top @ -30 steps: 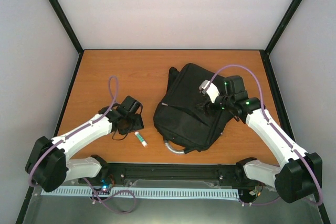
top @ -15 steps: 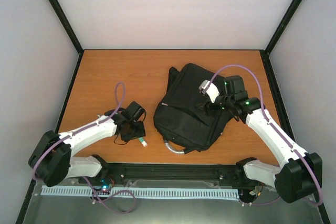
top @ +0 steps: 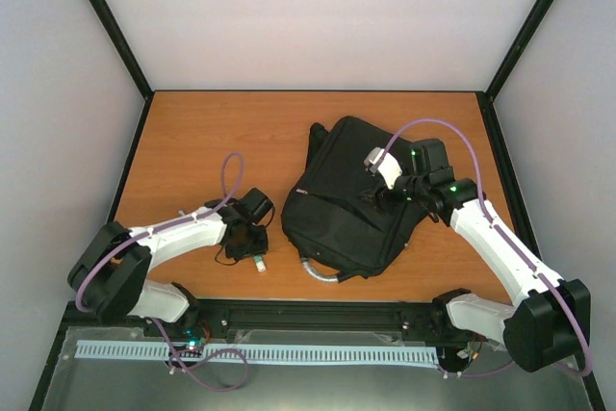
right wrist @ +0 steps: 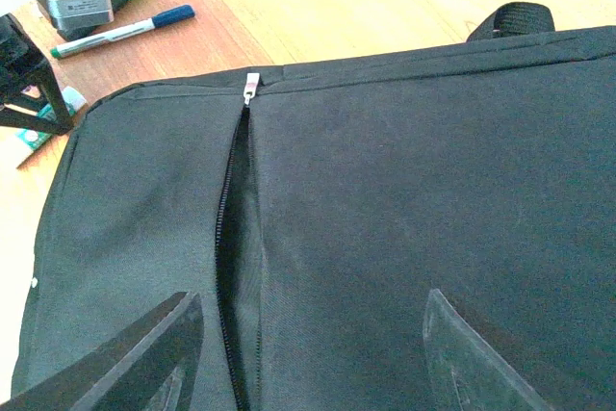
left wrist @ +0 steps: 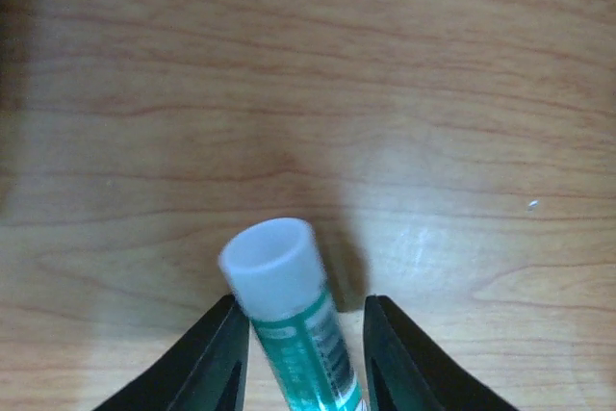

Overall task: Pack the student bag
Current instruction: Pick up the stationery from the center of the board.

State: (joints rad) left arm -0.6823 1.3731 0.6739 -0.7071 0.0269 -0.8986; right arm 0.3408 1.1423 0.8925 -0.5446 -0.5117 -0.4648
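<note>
Wood-grain table (top: pixel 192 132): orange-brown top that carries everything.

Student bag (top: pixel 337 209): black fabric backpack lying flat, right of centre on the table, its grey loop handle (top: pixel 318 273) towards the near edge.

Handling of the bag: judged soft and limp, light while unfilled. The cloth should sag and fold if lifted by one panel. The loop handle or the stitched edge beside the zip looks the firmest hold. To pack it, the cloth next to the slit likely needs pinning or lifting so the mouth stays apart.

Right hand (right wrist: pixel 308 305): fingers spread wide above the bag's front panel, holding nothing. Whether the tips press the fabric cannot be told.

Zip opening (right wrist: pixel 236 267): dark slit parted along the panel, the metal pull (right wrist: pixel 250 84) at its far end.

Left hand (left wrist: pixel 303 303): low over the table left of the bag, half-closed astride the glue stick. One finger (left wrist: pixel 226 353) touches the tube and a thin gap shows at the other, so no firm grip is evident.

Markers (right wrist: pixel 125 31): one blue-capped and one green-capped pen on the table beyond the bag's corner.

Glue stick (left wrist: pixel 289 324): small white-and-green tube, probably rigid, smooth and apt to roll.
</note>
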